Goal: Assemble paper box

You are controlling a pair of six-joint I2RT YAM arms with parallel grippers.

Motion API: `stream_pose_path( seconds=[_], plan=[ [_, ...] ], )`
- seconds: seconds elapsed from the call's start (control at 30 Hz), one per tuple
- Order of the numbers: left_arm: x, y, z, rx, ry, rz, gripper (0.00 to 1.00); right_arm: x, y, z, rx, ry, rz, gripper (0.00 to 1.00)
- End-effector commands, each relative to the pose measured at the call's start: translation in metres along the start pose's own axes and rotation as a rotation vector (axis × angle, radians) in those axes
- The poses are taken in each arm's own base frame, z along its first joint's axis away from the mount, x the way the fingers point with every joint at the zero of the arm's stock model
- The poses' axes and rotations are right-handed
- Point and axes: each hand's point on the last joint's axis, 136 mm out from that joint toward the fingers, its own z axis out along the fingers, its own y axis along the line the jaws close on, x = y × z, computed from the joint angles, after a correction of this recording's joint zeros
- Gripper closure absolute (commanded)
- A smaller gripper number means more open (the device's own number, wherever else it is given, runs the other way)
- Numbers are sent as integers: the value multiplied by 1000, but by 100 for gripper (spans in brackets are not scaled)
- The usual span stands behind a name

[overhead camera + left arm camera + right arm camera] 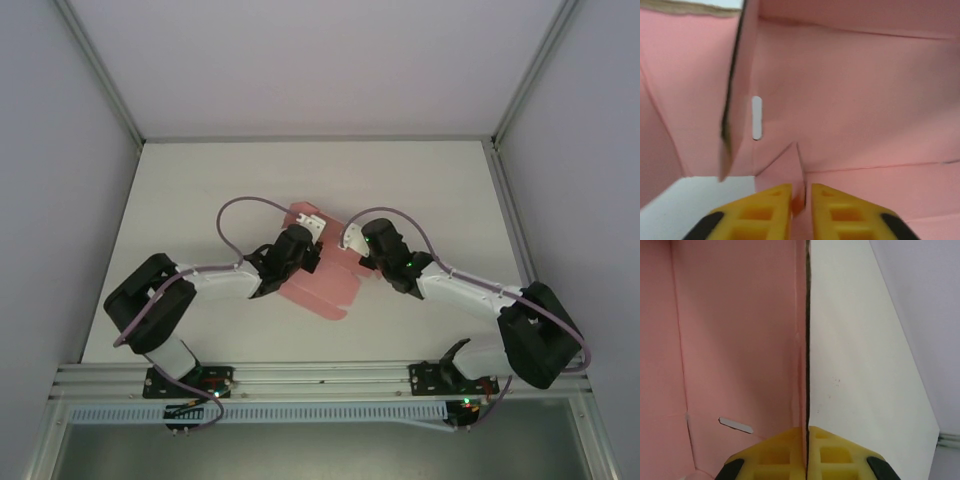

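Note:
The paper box (pixel 325 290) is a pink card sheet lying partly folded on the table between both arms. My left gripper (pixel 312 232) is near its middle. In the left wrist view the yellow fingers (pixel 840 210) stand slightly apart, open, and a thin upright flap (pixel 801 167) passes loosely through the gap (pixel 801 200). A raised panel with a small slot (pixel 756 117) stands to the left. My right gripper (pixel 352 238) is at the sheet's far right edge. It (pixel 806 432) is shut on an upright pink wall (pixel 740 340) seen edge-on.
The white table (pixel 430 190) stretches away on all sides of the sheet, bounded by grey enclosure walls and aluminium posts (pixel 515 110). In the right wrist view bare table (pixel 855 365) lies right of the gripped wall. A slot (pixel 736 425) shows low in that wall's panel.

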Motion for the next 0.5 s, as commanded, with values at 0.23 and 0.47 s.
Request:
stream_pose_path(
  seconds=[0.23, 0.47],
  plan=[
    [17, 10, -27, 21, 31, -118, 38, -6, -5, 9, 77, 26, -144, 100],
    [23, 56, -61, -69, 22, -251, 0, -14, -12, 14, 142, 1, -201, 100]
  ],
)
